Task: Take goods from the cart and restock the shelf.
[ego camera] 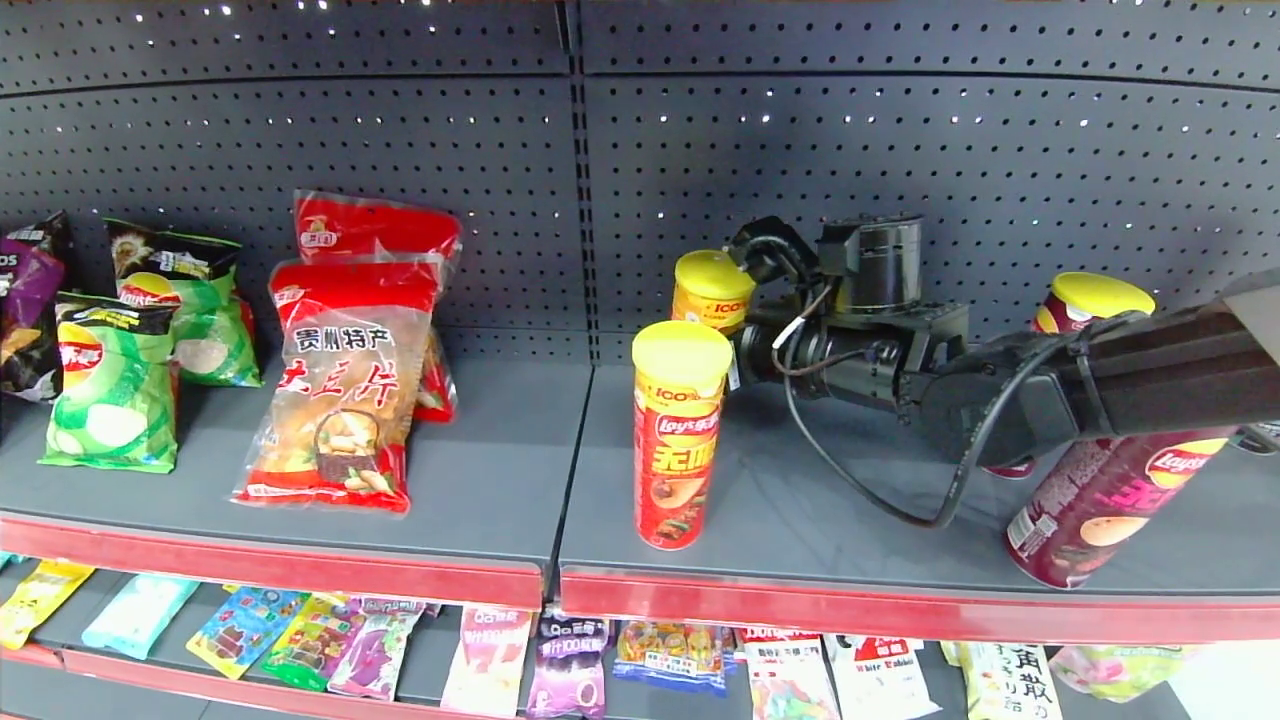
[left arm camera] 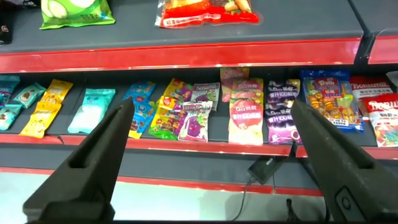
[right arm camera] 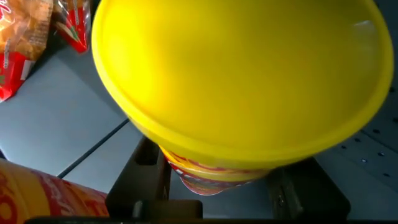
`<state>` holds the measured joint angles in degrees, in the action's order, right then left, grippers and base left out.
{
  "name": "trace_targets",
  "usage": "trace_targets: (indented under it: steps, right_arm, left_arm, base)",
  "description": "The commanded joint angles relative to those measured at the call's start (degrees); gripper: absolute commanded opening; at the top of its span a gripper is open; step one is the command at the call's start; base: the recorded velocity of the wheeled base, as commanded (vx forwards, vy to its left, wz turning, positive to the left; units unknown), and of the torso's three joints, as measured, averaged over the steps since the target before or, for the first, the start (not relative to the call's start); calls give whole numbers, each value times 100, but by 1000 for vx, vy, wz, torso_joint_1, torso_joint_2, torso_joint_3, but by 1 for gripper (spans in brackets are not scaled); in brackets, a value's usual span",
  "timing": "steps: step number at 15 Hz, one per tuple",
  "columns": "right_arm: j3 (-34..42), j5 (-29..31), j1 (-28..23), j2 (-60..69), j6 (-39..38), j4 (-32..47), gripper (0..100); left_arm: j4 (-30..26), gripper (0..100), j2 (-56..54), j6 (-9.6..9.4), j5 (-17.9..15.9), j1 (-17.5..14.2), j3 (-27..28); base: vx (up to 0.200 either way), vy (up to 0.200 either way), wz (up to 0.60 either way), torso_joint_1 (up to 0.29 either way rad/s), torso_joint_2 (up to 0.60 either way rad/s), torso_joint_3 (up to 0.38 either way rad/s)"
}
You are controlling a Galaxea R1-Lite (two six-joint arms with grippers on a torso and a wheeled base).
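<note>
shelf deck [ego camera: 480,500] grey with a red front lip, dark pegboard [ego camera: 1000,150] behind. right arm [ego camera: 1000,390] spans from the right edge across the deck. right gripper [ego camera: 738,345] meets the back can [ego camera: 711,288], yellow lid, near the pegboard. front can [ego camera: 680,450], red with a yellow lid, upright near the lip, covers the back can's lower part. maroon can [ego camera: 1100,500] tilted at right, its top behind the arm. another yellow-lidded can [ego camera: 1095,298] behind the arm. left bay: two red-topped clear bags [ego camera: 340,400], one behind the other; green chip bags [ego camera: 115,395]; purple bag [ego camera: 25,300] at the edge. lower shelf [ego camera: 150,676]: row of small sweet packets [ego camera: 490,660].
</note>
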<state>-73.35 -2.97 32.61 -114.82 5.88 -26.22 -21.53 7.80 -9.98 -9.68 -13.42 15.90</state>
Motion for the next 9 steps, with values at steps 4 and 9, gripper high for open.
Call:
trace_targets:
  steps: [4,9]
  right_arm:
    - [-13,-1,35,-58,1,-6,0]
    - [-48,16,79,-67,-16,-15,100]
  left_arm:
    - [0,100,-16,-4,1,-3,-8]
    - [0,100,-59,-4,1,-3,-8]
  base:
    - [0,0,0,0,0,0]
    - [0,0,0,0,0,0]
